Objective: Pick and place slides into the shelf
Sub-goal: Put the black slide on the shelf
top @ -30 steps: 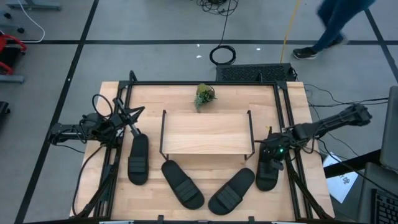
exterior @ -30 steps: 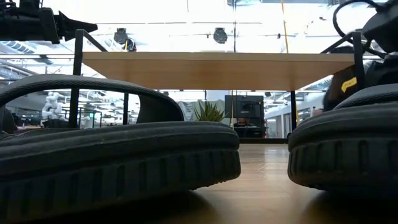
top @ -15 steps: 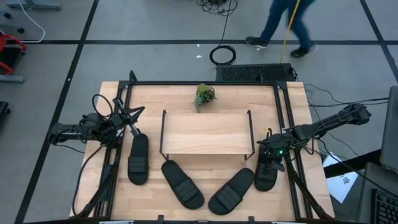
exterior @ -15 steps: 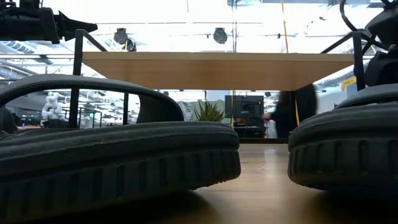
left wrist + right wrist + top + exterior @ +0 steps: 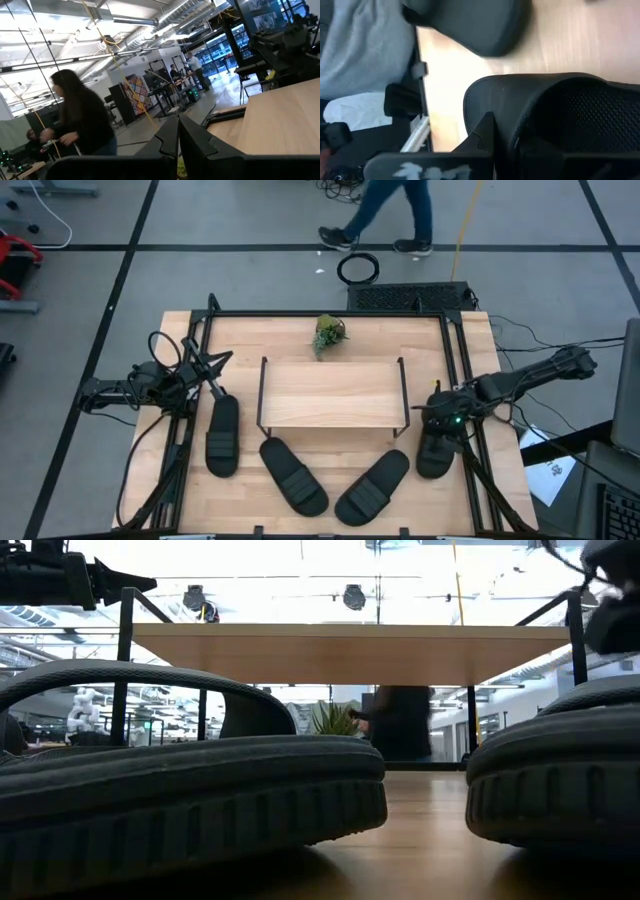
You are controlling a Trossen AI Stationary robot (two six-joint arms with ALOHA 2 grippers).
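On the table [image 5: 470, 360], the shelf [image 5: 332, 393] stands mid-board with both tiers showing no sandal from above; a small potted plant [image 5: 328, 332] sits just behind it. Four black slides lie in front: one at the left [image 5: 222, 434], two angled in the middle [image 5: 294, 475] [image 5: 372, 487], one at the right [image 5: 433, 452]. The right gripper [image 5: 437, 427] is lifting the right slide, fingers [image 5: 487, 135] closed on its strap. The left gripper [image 5: 212, 366] hangs beyond the left slide's rear end, fingers [image 5: 167, 140] pressed together and holding nothing. A person [image 5: 385, 210] walks the floor beyond the table. No brand, label or legible writing appears on any item.
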